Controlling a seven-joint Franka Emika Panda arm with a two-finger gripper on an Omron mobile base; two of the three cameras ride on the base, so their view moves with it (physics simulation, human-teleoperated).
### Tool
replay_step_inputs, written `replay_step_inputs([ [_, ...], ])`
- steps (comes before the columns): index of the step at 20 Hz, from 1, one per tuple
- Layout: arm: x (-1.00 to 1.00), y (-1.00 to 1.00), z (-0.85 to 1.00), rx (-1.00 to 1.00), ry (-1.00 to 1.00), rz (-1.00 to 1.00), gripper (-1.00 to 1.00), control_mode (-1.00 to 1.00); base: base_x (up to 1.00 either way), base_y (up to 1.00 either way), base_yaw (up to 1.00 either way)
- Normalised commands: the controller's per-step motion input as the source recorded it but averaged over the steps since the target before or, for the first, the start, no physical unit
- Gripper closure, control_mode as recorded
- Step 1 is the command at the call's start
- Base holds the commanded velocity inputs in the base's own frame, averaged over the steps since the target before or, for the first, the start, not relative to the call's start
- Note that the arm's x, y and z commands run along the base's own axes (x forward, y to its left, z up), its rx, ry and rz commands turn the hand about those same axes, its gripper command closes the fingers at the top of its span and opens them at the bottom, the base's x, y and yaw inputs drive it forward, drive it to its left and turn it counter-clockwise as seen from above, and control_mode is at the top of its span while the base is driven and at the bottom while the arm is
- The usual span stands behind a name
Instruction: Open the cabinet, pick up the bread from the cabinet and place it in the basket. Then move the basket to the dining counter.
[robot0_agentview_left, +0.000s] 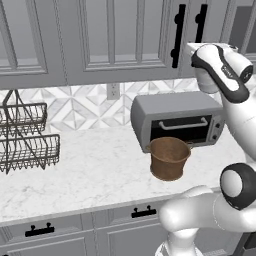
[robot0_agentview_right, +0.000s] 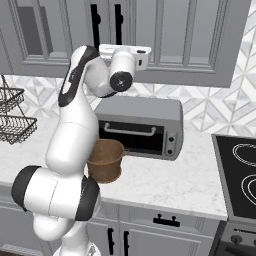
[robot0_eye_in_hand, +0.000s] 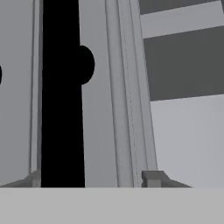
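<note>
The grey cabinet (robot0_agentview_left: 120, 40) hangs on the wall above the counter (robot0_agentview_left: 90, 170), and its door is closed. Its long black bar handle (robot0_eye_in_hand: 62, 92) runs straight up and down. In the hand view, the gripper (robot0_eye_in_hand: 89, 178) sits right at this handle, with one finger tip on each side of the bar. The jaws are wide open around the bar, and they are not squeezing it.

The brown woven basket (robot0_agentview_left: 169, 158) stands upright on the counter, open end up, just in front of the grey toaster oven (robot0_agentview_left: 177, 120). A black wire rack (robot0_agentview_left: 25, 137) stands far off to the left.
</note>
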Motion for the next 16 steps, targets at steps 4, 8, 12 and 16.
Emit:
replay_step_inputs([
  [4,0.98,0.03,-0.22,0.00,0.10,0.31,-1.00,-1.00,0.00,0.00,0.00],
  [8,1.00,0.63,-0.14,-0.17,0.22,0.26,-1.00,-1.00,0.00,0.00,0.00],
  [12,0.99,0.90,0.00,-0.42,0.40,0.08,1.00,-1.00,0.00,0.00,0.00],
  [16,0.87,0.07,0.06,-0.23,0.50,0.16,1.00,-1.00,0.00,0.00,0.00],
])
